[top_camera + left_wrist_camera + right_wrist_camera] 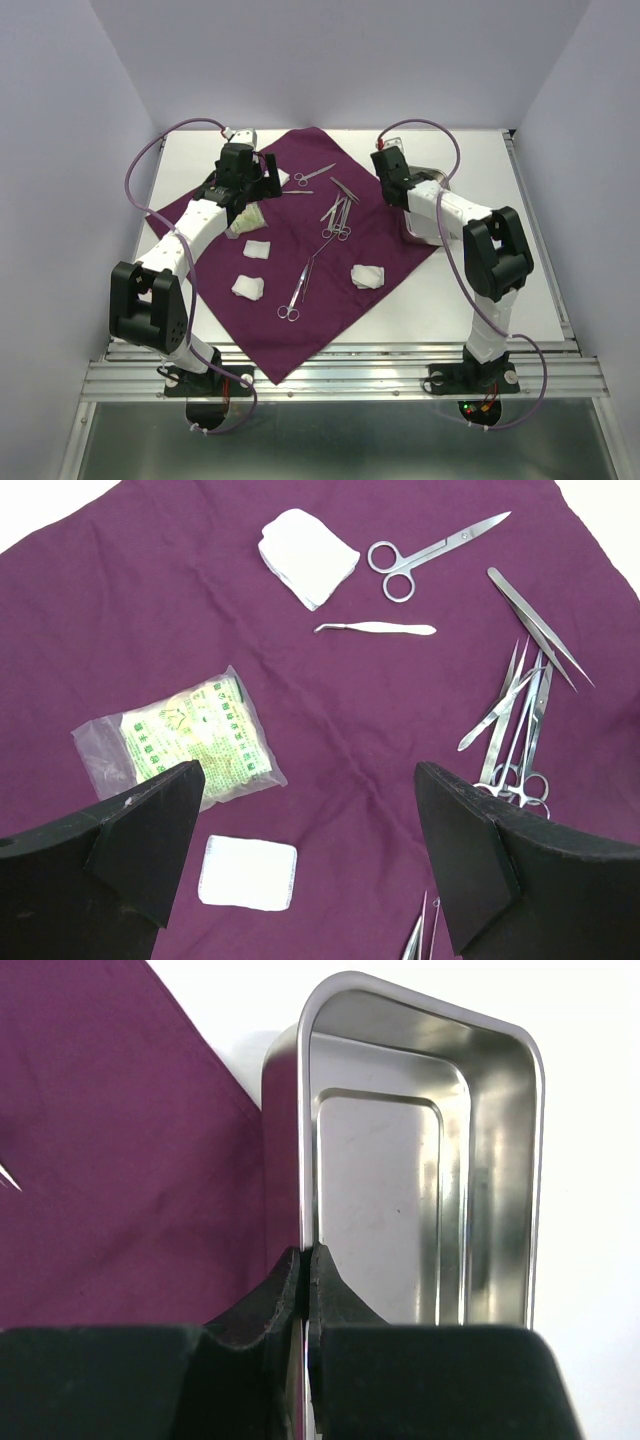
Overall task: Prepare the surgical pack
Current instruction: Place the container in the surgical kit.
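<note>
The purple cloth (pixel 300 250) (pixel 330 710) lies spread on the table. On it are silver scissors (pixel 420 558), curved tweezers (pixel 375 628), a pile of forceps (pixel 520 730) (pixel 338 215), a long clamp (pixel 298 290) and white gauze wads (pixel 305 555) (pixel 248 872) (pixel 368 275). My left gripper (pixel 308 780) (pixel 262 180) hovers open above the cloth, holding nothing. The steel tray (pixel 305 1140) stands just off the cloth's right edge, and in the top view my right arm hides most of it. My right gripper (pixel 308 1252) (pixel 392 190) is shut on the tray's left wall.
A clear packet with green print (pixel 190 745) (pixel 245 215) lies on the cloth under my left arm. White walls close in the table on three sides. Bare white tabletop (pixel 520 260) shows to the right of the cloth.
</note>
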`<state>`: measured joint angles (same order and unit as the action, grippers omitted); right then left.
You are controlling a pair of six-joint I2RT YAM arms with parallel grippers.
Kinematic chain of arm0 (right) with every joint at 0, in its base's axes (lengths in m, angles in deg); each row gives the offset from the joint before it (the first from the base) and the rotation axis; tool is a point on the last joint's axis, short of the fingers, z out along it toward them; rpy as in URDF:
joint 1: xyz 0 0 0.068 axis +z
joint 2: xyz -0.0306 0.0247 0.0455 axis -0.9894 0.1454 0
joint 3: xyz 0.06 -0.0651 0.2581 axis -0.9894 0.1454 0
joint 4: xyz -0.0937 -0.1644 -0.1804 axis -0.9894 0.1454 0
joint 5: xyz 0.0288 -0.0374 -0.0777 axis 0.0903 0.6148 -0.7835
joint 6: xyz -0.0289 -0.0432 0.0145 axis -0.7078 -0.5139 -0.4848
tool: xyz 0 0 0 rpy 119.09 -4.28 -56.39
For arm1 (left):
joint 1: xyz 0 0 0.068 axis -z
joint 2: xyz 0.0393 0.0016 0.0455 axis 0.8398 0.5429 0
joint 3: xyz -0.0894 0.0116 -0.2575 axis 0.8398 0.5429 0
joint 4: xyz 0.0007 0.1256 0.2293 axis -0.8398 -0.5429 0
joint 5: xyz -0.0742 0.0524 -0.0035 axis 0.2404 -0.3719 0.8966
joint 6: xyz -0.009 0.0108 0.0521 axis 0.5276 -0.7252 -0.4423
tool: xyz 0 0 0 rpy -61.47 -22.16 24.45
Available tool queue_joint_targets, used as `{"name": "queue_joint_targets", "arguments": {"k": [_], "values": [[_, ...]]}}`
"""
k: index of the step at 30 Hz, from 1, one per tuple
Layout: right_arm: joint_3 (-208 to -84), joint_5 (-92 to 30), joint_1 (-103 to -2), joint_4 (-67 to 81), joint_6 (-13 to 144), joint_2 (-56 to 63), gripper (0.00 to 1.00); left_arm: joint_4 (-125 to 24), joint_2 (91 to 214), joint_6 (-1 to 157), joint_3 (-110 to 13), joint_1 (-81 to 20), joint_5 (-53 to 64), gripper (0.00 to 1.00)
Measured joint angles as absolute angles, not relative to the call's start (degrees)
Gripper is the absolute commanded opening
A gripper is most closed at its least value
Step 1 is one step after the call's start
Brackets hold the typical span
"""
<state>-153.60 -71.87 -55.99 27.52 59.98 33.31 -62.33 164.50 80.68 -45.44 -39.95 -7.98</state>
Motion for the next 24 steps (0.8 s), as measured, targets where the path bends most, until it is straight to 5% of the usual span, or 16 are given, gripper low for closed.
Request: {"name": "queue_joint_targets", "arguments": {"k": [11, 14, 15, 18, 24], "values": [[-158.6, -69.5, -55.7, 28.7, 62.9, 37.5, 0.03, -62.5, 164.5, 80.7, -45.4, -40.0, -7.7, 0.99], [-159.5, -69.3, -55.5, 29.9, 64.0, 38.8, 0.23, -62.8, 164.5, 80.7, -45.4, -40.0, -7.7, 0.99], [-159.9, -69.1, -55.4, 30.4, 64.3, 39.1, 0.4, -62.9, 164.5, 80.7, -45.4, -40.0, -7.7, 0.99], [-161.0, -68.5, -55.2, 31.1, 65.8, 39.7, 0.63, -63.0, 164.8, 80.7, -45.4, -40.0, -7.8, 0.99], [-162.7, -66.2, -54.6, 31.9, 66.9, 39.6, 0.75, -63.4, 165.0, 80.7, -45.4, -40.0, -7.9, 0.99]]}}
